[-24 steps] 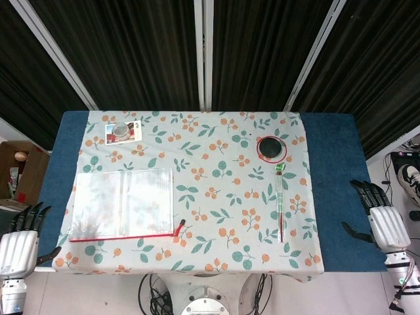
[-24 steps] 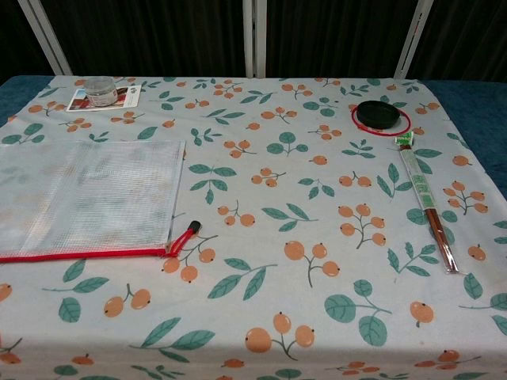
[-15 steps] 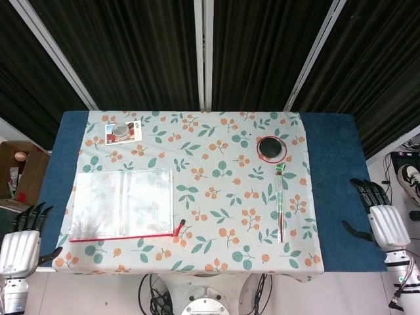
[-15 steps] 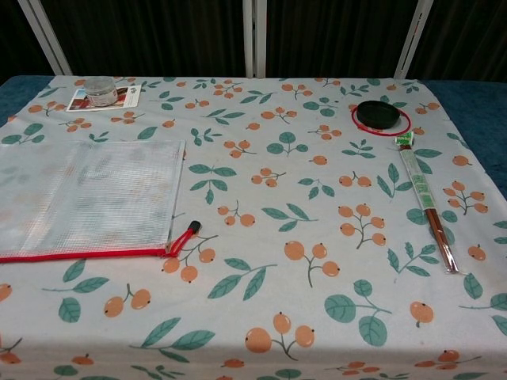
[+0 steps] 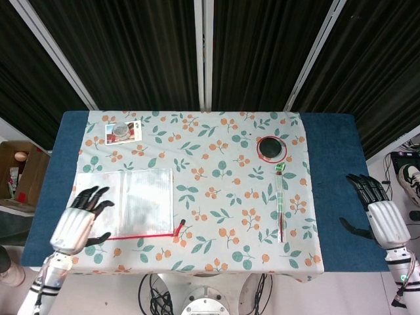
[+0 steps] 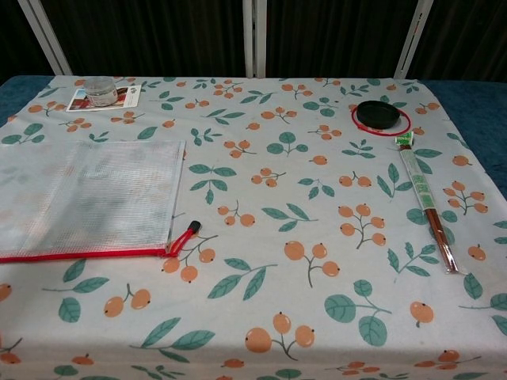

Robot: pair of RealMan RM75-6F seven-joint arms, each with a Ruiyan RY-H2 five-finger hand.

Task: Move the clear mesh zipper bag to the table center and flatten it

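Nothing of the task is done yet: my left hand (image 5: pixel 80 220) hovers with fingers spread and empty over the near left corner of the clear mesh zipper bag (image 6: pixel 87 198), which lies flat at the table's left side, not centre. It has swung in from beside the table edge since 0.5 s ago. My right hand (image 5: pixel 378 213) waits off the right edge, fingers apart. On the table's right sit chopsticks (image 5: pixel 280 207) and, farther back, a black lid (image 5: pixel 271 148).

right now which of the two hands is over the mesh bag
The left hand, fingers spread above the clear mesh zipper bag at its near left corner. The right hand is off the table's right edge, far from it.
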